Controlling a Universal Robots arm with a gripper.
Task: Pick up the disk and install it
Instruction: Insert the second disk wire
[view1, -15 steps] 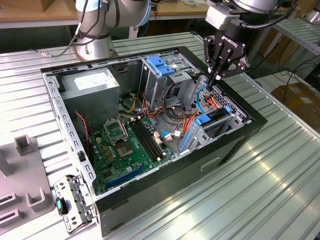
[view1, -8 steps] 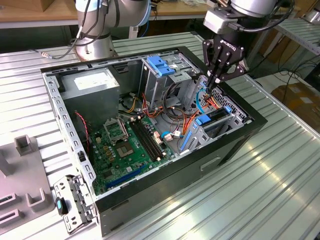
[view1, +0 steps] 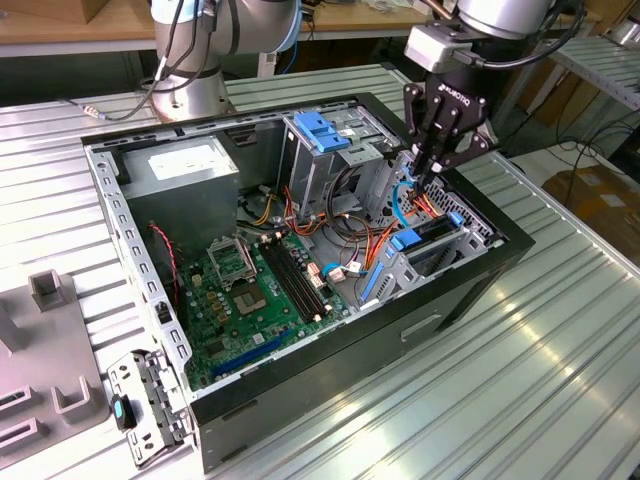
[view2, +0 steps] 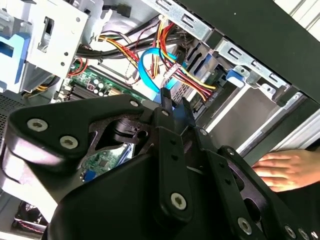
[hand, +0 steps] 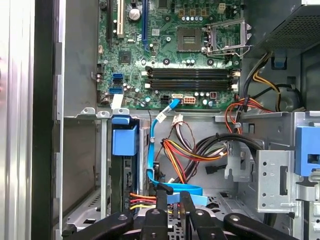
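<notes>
Jaws first: the gripper (view1: 431, 170) has them pulled almost together with just a thin slit between. In both wrist views (view2: 174, 103) (hand: 173, 193) the tips sit right at the flat blue data cable (hand: 152, 150). I honestly can't tell if they're pinching it or just hovering in front of it. Nothing else is in them.

The disk (view1: 432, 236) isn't in the gripper. It's standing on edge in the drive cage at the exterior view's right end of the open PC case (view1: 480, 290), just below and nearer than the fingertips. In the first wrist view its blue bracket (hand: 124, 140) pokes up out of the slot, and a red, yellow and black wire bundle (hand: 142, 199) runs up to its end.

Further out, the motherboard (view1: 250, 290) fills the case floor, and the grey power supply (view1: 190, 168) sits at the far left corner. A person's hand (view2: 282, 170) rests against the outside of the case in the second wrist view. A small blue tab in a metal cage (view1: 125, 412) lies on the ribbed table (view1: 520, 380) by the near left corner.
</notes>
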